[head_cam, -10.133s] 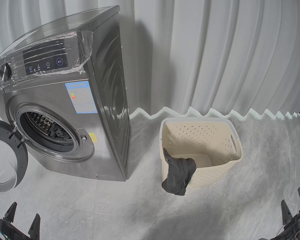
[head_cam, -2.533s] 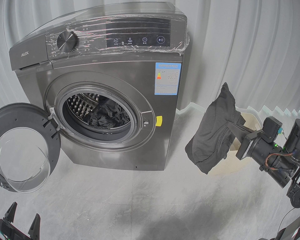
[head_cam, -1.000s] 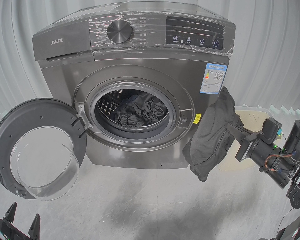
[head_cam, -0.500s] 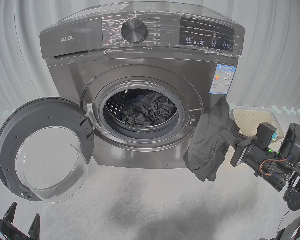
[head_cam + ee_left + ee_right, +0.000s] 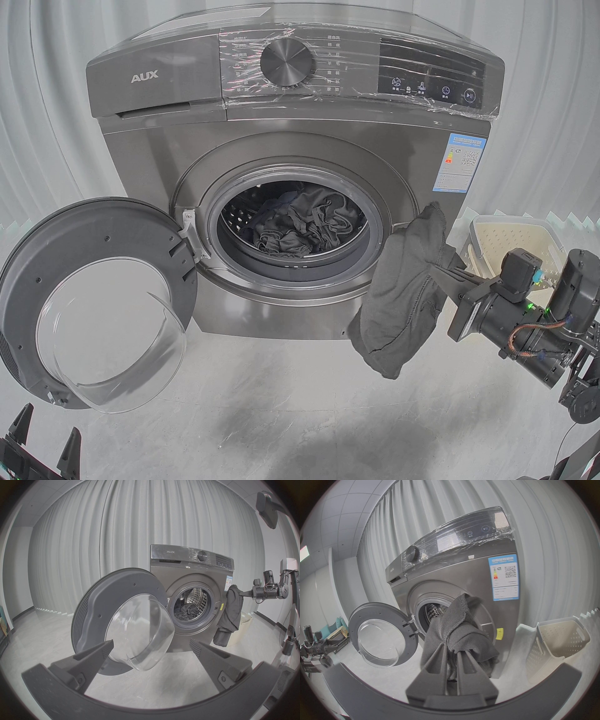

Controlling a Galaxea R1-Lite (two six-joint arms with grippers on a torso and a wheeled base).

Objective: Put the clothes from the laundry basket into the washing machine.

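Observation:
The grey washing machine (image 5: 156,150) stands in front of me with its round door (image 5: 94,300) swung open to the left. Dark clothes (image 5: 300,222) lie in the drum. My right gripper (image 5: 447,272) is shut on a dark grey garment (image 5: 403,294), which hangs in the air just right of the drum opening, in front of the machine's lower right corner. In the right wrist view the garment (image 5: 456,627) bunches over the right gripper (image 5: 452,658). The cream laundry basket (image 5: 544,234) stands right of the machine. My left gripper (image 5: 49,422) is open, low at the near left.
The open door (image 5: 103,611) juts out over the floor left of the drum. White curtains (image 5: 550,125) hang behind the machine and basket. Bare grey floor (image 5: 281,406) stretches in front of the machine. The basket (image 5: 559,642) looks hollow inside.
The camera has swung towards the machine. The garment went from the basket's rim into my right gripper; over the last second it moved left and slightly down, nearer the drum opening.

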